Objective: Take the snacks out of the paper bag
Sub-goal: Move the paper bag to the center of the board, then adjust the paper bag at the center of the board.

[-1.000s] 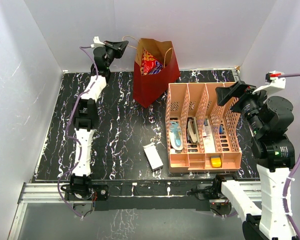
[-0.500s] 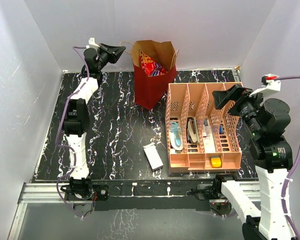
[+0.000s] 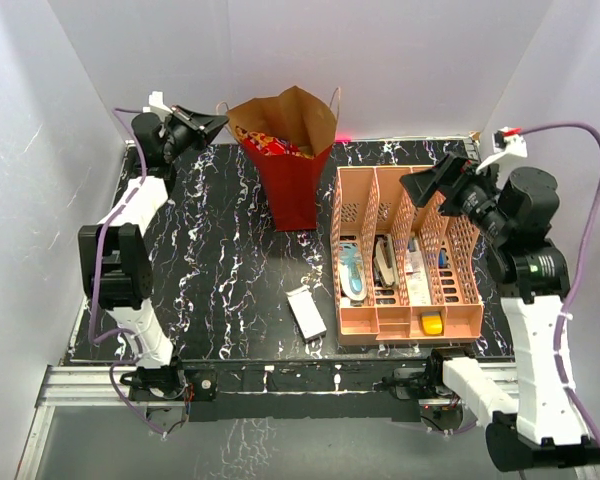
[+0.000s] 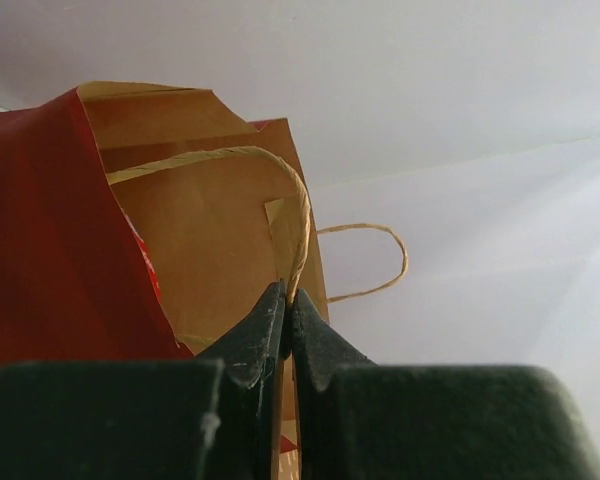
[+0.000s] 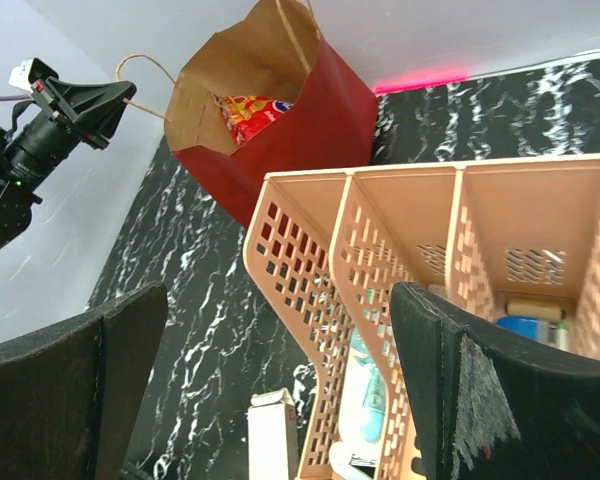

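Observation:
The dark red paper bag [image 3: 292, 175] stands at the back of the table, its mouth pulled wide toward the left. My left gripper [image 3: 220, 121] is shut on its near tan cord handle [image 4: 300, 215], pinched at the fingertips [image 4: 288, 300]. The bag's brown inside [image 4: 210, 240] shows in the middle of the left wrist view. A red crinkly snack packet [image 3: 273, 146] shows inside the mouth, also in the right wrist view [image 5: 248, 108]. The other snacks are hidden. My right gripper [image 3: 420, 186] is open and empty, held above the pink rack, right of the bag [image 5: 325, 115].
The pink slotted rack [image 3: 410, 250] with stationery and a yellow block [image 3: 433, 323] fills the right side. A small white box [image 3: 306, 312] lies on the black marbled table [image 3: 220, 270] in front of the bag. White walls close the back and sides.
My left gripper has moved left with the handle, stretching the bag's mouth open and leaning it left. My right gripper has moved left and up over the rack.

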You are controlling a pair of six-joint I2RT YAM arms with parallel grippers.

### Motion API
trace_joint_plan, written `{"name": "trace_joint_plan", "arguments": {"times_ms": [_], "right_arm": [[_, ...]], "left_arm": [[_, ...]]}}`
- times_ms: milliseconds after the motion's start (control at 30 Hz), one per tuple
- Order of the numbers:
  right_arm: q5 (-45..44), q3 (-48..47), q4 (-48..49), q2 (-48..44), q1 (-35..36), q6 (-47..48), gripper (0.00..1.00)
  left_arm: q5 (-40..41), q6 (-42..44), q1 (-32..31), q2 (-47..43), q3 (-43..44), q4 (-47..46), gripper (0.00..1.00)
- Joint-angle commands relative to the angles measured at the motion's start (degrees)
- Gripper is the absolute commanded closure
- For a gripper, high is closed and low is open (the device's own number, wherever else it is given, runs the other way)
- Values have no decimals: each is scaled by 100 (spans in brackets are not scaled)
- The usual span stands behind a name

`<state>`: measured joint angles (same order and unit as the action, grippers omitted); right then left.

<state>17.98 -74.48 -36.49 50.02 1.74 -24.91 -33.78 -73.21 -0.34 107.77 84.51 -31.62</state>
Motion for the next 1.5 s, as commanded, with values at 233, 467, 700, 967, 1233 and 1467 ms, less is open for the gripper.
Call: {"name": "trace_joint_plan", "arguments": {"times_ms": [233,467,700,967,1233,1467], "right_arm": [[1585,-647,1928,1599,18,-794,2],[1232,-1333,2603,2717,955,-932,2],[882,-2372,2762,4023,1666,-865,2],[-94,-3855,2012,5590,2103,415,4],[-1295,-4788,1363,6388,2297,1578,18],[-1585,-4565,1697,6291,2318,1450,21]], "left_arm": [[-34,1282,169,-2155,-804,1608,100],[121,1974,171,-2639,-715,2992,100],[463,2513,166,-2905,-396,4040,100],[640,2602,168,-3246,-661,4479,100],[570,2599,174,-3331,-916,4517,100],[403,2550,137,-3365,-1206,4457,100]]}}
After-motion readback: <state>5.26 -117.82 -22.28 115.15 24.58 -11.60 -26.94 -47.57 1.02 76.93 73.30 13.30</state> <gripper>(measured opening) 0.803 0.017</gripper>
